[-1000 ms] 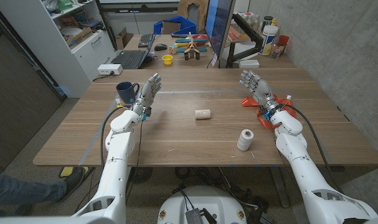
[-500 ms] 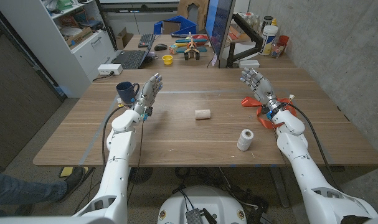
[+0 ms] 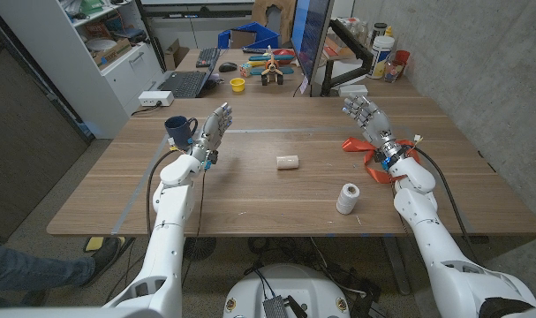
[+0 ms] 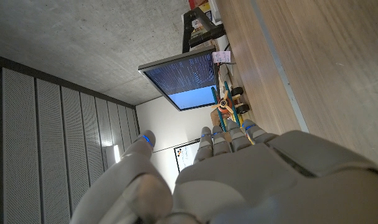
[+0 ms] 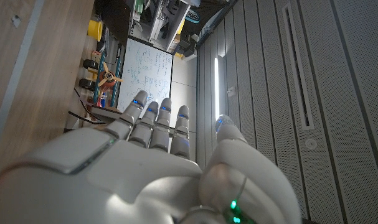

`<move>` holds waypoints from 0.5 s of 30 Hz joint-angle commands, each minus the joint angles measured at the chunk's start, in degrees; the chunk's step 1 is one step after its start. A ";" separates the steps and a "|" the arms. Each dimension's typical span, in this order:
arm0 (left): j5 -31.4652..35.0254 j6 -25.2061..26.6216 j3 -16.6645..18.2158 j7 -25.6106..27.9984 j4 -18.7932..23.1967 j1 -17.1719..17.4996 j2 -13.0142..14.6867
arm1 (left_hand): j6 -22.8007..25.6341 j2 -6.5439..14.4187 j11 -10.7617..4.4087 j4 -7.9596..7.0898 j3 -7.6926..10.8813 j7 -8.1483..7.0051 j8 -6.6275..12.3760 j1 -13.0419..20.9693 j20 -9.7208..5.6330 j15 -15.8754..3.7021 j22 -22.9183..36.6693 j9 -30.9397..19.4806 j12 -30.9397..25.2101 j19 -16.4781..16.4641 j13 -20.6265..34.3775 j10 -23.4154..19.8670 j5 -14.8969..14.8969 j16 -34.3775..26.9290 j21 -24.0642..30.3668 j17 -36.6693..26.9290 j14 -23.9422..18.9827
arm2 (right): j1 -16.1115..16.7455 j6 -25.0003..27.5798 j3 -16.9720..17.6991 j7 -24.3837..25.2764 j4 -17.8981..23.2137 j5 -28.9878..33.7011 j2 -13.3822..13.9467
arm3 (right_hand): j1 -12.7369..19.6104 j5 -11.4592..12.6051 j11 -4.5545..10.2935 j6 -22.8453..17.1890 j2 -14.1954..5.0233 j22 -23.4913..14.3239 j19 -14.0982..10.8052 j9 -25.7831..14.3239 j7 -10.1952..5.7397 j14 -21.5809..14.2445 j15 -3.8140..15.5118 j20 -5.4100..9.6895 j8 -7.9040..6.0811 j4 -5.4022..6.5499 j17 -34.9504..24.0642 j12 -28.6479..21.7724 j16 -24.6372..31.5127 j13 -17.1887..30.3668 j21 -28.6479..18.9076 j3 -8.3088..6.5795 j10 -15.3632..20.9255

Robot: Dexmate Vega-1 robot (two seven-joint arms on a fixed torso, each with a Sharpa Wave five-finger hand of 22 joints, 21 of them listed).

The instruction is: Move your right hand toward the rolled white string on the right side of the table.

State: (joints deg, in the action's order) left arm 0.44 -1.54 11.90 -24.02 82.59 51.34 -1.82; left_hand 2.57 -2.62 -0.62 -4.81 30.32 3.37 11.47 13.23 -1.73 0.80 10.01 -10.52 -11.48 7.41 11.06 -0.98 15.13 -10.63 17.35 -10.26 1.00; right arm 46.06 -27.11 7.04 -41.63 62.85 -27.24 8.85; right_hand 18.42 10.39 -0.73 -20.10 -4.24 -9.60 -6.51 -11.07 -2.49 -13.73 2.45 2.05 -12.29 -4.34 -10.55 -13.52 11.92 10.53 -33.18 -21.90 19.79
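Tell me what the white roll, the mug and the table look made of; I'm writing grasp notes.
White roll: wound string, likely cotton; matte, faintly ribbed with a loose strand. Mug: dark blue, probably glazed ceramic; smooth with slight sheen. Table: wood or wood-look laminate; brown grain, satin finish.

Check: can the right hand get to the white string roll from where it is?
Probably yes. The right hand is open above the orange object, and the string roll stands upright nearer the table's front edge, with bare wood around it.
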 commanded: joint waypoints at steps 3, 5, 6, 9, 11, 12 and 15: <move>0.39 0.28 -0.11 0.11 -0.99 -0.64 -0.13 | 0.35 0.27 -0.11 0.13 -0.23 -0.17 0.13 0.26 -1.16 0.01 0.11 -0.29 -0.42 0.42 0.15 -0.45 -0.02 -0.26 -0.16 -0.24 0.56 | 1.26 -3.03 0.16 -0.59 1.61 1.90 1.19 | -0.16 0.39 1.64 -0.86 0.38 -0.13 -0.66 -0.18 -1.28 -0.75 0.84 1.85 -0.29 -0.16 -0.02 -0.56 0.00 0.27 0.61 0.04 0.94; 0.44 0.28 -0.09 0.10 -1.10 -0.73 -0.15 | 0.36 0.29 -0.20 0.13 -0.26 -0.11 0.12 0.27 -1.05 0.02 0.11 -0.29 -0.39 0.46 0.15 -0.39 -0.03 -0.26 -0.24 -0.24 0.55 | 1.64 -3.36 -0.10 0.13 2.42 2.97 1.61 | -0.14 0.45 2.13 -1.05 0.41 -0.13 -0.67 -0.18 -1.65 -0.79 0.80 1.75 -0.31 -0.26 0.01 -0.54 -0.07 0.26 0.79 0.01 1.01; 0.45 0.28 -0.07 0.08 -1.16 -0.78 -0.14 | 0.35 0.30 -0.20 0.13 -0.26 -0.13 0.12 0.27 -1.02 0.00 0.11 -0.29 -0.40 0.46 0.15 -0.39 -0.03 -0.26 -0.25 -0.24 0.57 | 1.80 -3.50 -0.22 0.42 2.79 3.39 1.77 | -0.12 0.47 2.43 -1.18 0.43 -0.13 -0.68 -0.19 -1.81 -0.82 0.83 1.71 -0.33 -0.32 0.03 -0.55 -0.11 0.26 0.89 -0.01 1.11; 0.59 0.24 -0.06 0.07 -1.29 -0.89 -0.09 | 0.36 0.33 -0.24 0.12 -0.29 -0.19 0.11 0.27 -0.98 0.01 0.12 -0.29 -0.41 0.47 0.15 -0.44 -0.05 -0.24 -0.33 -0.24 0.61 | 1.96 -3.82 -0.52 0.18 3.23 3.54 2.03 | -0.08 0.52 2.65 -1.41 0.47 -0.13 -0.73 -0.19 -2.18 -0.93 0.86 1.66 -0.35 -0.44 0.06 -0.58 -0.16 0.25 1.09 -0.05 1.31; 0.65 0.31 -0.03 0.08 -1.30 -0.95 -0.08 | 0.36 0.35 -0.29 0.12 -0.32 -0.16 0.10 0.28 -0.94 -0.03 0.12 -0.29 -0.41 0.45 0.15 -0.43 -0.06 -0.26 -0.39 -0.24 0.58 | 2.02 -3.93 -0.59 0.05 3.35 3.27 1.97 | -0.04 0.55 2.96 -1.43 0.49 -0.13 -0.77 -0.20 -2.26 -0.97 0.85 1.66 -0.31 -0.52 0.08 -0.57 -0.20 0.24 1.19 -0.08 1.36; 0.67 0.38 -0.02 0.06 -1.28 -0.96 -0.08 | 0.39 0.36 -0.26 0.11 -0.33 -0.23 0.11 0.28 -0.90 -0.04 0.12 -0.29 -0.42 0.46 0.15 -0.45 -0.06 -0.25 -0.41 -0.24 0.58 | 1.97 -4.09 -0.61 -0.13 3.24 3.15 1.98 | -0.02 0.56 3.06 -1.44 0.50 -0.13 -0.78 -0.20 -2.24 -0.98 0.86 1.63 -0.30 -0.56 0.09 -0.62 -0.22 0.24 1.25 -0.09 1.52; 0.78 0.37 -0.03 0.04 -1.21 -0.96 -0.05 | 0.39 0.38 -0.16 0.11 -0.36 -0.23 0.10 0.29 -0.84 -0.03 0.13 -0.29 -0.43 0.46 0.15 -0.48 -0.08 -0.26 -0.48 -0.24 0.57 | 1.87 -4.45 -0.66 -0.73 3.00 2.65 1.95 | 0.02 0.58 3.16 -1.69 0.52 -0.13 -0.85 -0.20 -2.47 -1.08 0.95 1.63 -0.35 -0.66 0.10 -0.65 -0.24 0.23 1.37 -0.12 1.71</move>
State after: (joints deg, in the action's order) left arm 0.89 -1.34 11.84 -23.94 81.70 50.65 -1.89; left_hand 2.88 -2.62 -0.62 -4.81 30.32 3.06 11.47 13.23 -1.72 0.81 10.01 -10.52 -11.47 7.40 11.06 -0.98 15.13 -10.63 17.13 -10.26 1.00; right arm 47.43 -30.16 6.87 -41.90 64.93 -24.91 10.21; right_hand 18.43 10.61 2.08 -21.70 -4.24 -9.61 -6.83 -11.07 -4.52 -14.37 2.28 2.37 -12.29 -4.54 -10.39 -13.97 11.92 10.52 -31.94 -21.78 21.28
